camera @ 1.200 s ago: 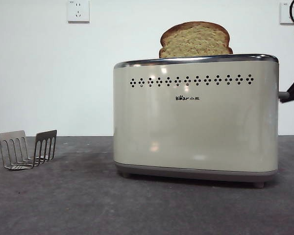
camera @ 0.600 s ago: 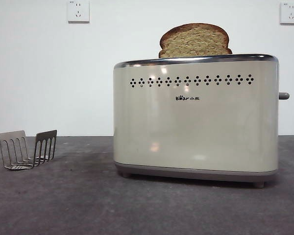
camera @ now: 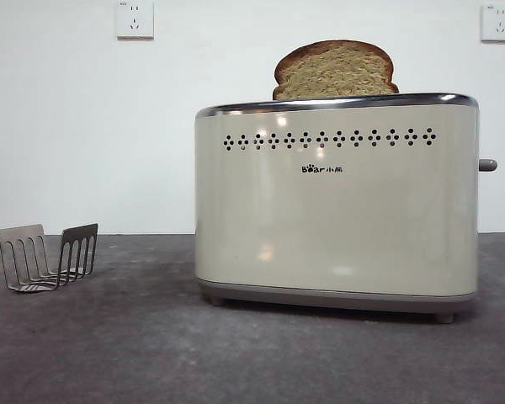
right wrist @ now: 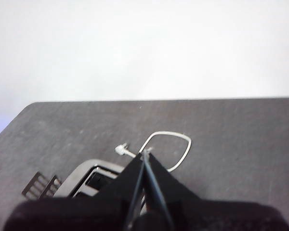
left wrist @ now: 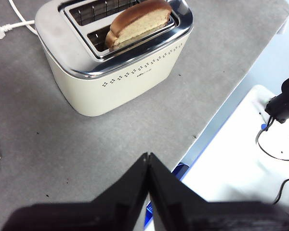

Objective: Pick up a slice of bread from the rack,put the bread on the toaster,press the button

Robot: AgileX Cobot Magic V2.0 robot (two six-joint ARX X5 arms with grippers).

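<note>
The slice of bread [camera: 335,71] stands upright in the cream toaster [camera: 337,219], its domed top sticking out above the chrome rim. In the left wrist view the bread [left wrist: 139,23] sits in the slot nearer the dotted side of the toaster [left wrist: 115,72]; the other slot is empty. The grey button [camera: 487,165] projects from the toaster's right side. The grey rack [camera: 49,257] stands empty at the left. My left gripper [left wrist: 147,155] is shut and empty, high and well away from the toaster. My right gripper [right wrist: 144,153] is shut and empty, high above the toaster [right wrist: 94,175].
Two white wall sockets [camera: 135,18] sit high on the back wall. A white cord [right wrist: 171,147] loops on the grey table behind the toaster. The table's edge [left wrist: 221,108] runs beside a white surface with black cables. Neither arm shows in the front view.
A black gripper that was at the front view's right edge, by the button, has withdrawn out of that view. The toaster, bread and rack stand as before.
</note>
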